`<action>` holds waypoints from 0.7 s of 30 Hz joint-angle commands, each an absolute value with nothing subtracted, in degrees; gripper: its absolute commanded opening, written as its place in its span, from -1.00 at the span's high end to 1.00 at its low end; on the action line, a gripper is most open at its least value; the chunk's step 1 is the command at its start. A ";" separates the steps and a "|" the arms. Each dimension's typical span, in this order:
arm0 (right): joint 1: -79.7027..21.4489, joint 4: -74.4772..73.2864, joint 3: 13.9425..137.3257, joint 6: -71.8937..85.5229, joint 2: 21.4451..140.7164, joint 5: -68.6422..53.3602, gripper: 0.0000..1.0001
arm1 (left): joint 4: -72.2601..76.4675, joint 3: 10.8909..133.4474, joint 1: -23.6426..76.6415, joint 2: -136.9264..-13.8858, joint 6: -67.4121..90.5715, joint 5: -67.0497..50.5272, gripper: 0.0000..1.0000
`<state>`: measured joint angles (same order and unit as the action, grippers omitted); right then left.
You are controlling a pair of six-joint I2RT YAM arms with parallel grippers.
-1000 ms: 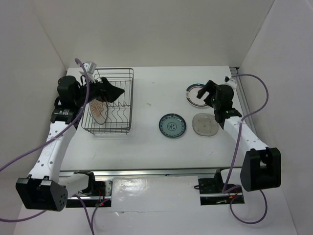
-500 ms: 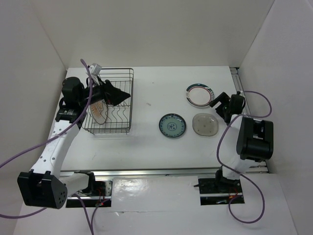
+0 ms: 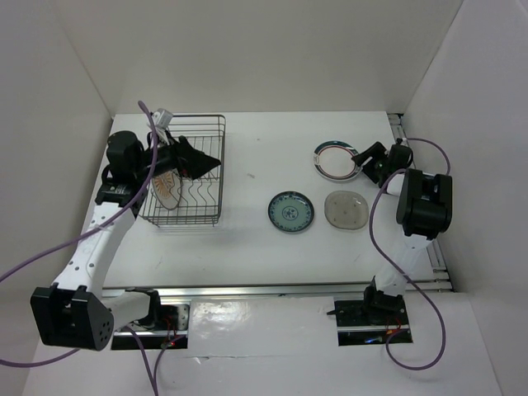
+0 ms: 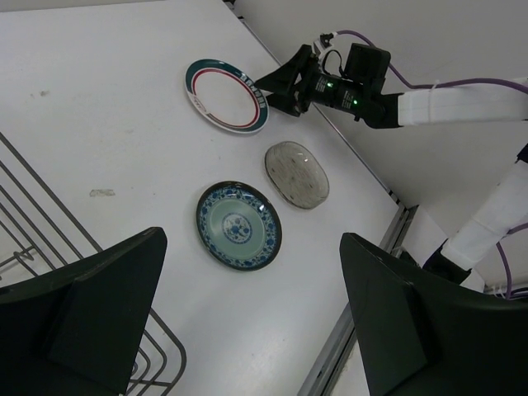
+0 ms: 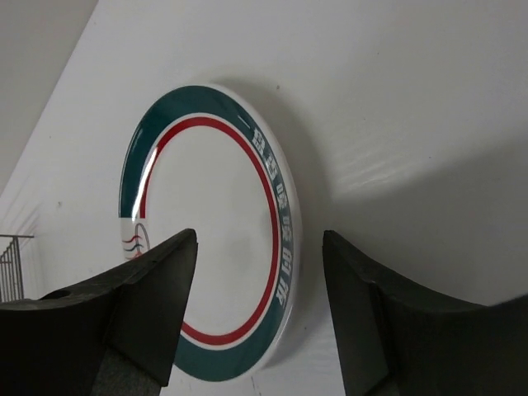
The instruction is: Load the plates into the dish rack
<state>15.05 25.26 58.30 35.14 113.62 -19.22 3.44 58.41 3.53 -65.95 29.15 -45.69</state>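
The dark wire dish rack (image 3: 196, 124) stands at the back left. The white plate with orange pattern (image 3: 165, 189) stands upright in it. My left gripper (image 3: 210, 159) hovers open and empty over the rack (image 4: 33, 198). The blue-green plate (image 3: 290, 211) (image 4: 238, 225) and the translucent plate (image 3: 346, 209) (image 4: 296, 173) lie flat at mid-table. My right gripper (image 3: 359, 157) (image 5: 260, 272) is open, low at the right edge of a white plate with a teal and red rim (image 3: 334, 159) (image 5: 210, 247). That rim lies between the jaws.
The right arm is folded along the table's right edge beside a metal rail (image 3: 410, 157). White walls close in the left, back and right sides. The rimmed plate (image 4: 228, 95) and the right gripper (image 4: 280, 82) also show in the left wrist view.
My right arm has folded back to the right and its gripper has dropped low to the rimmed plate's right edge. My left gripper has shifted slightly right above the rack.
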 commanded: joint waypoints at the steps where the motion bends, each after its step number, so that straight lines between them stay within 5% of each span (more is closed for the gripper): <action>1: 15.29 24.53 62.13 35.07 117.93 -21.01 -0.36 | 5.98 59.68 3.60 -66.70 29.53 -46.93 -1.00; 3: 15.29 24.52 62.67 35.07 119.35 -22.57 -0.28 | 6.59 59.68 3.60 -67.32 30.23 -46.93 -1.00; 11: 15.82 25.49 63.81 35.68 124.54 -25.39 0.97 | 6.06 59.68 3.60 -68.82 29.71 -46.59 -1.00; 21: 16.96 38.21 61.08 43.23 118.14 -32.78 1.00 | 9.31 58.89 3.60 -70.66 30.93 -51.77 -1.00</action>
<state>16.67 32.32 62.08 41.41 122.17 -30.09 4.32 58.41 3.53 -70.43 30.30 -47.31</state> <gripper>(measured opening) 0.033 1.001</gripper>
